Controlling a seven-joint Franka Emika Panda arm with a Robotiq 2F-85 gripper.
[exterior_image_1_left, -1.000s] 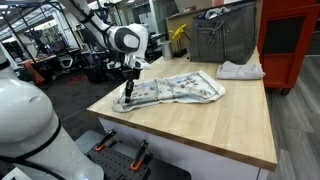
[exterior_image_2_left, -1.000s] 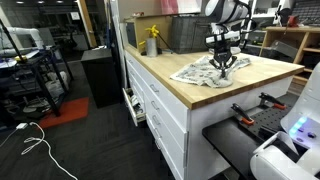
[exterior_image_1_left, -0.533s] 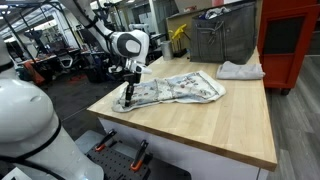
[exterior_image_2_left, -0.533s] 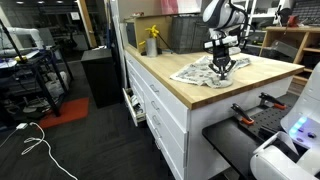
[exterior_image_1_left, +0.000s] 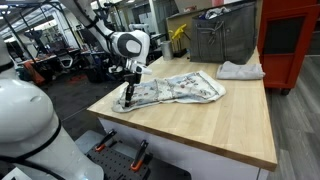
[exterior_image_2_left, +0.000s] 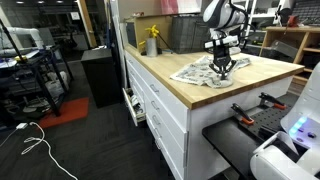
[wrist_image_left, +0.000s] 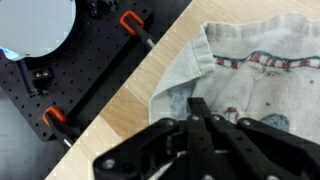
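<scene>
Looks like a robotics lab or workshop: butcher-block desk (exterior_image_1_left: 200, 125) over white drawers (exterior_image_2_left: 150, 105), red tool cabinet (exterior_image_1_left: 292, 40), metal-frame rigs (exterior_image_1_left: 45, 30) behind, loose cables (exterior_image_2_left: 35, 145) on the dark floor (exterior_image_2_left: 85, 140).

I'm scanning the cloth (exterior_image_1_left: 178, 90), the wooden table (exterior_image_1_left: 225, 128) and the red cabinet (exterior_image_1_left: 292, 40) far right, and I'm reading no text anywhere.
</scene>
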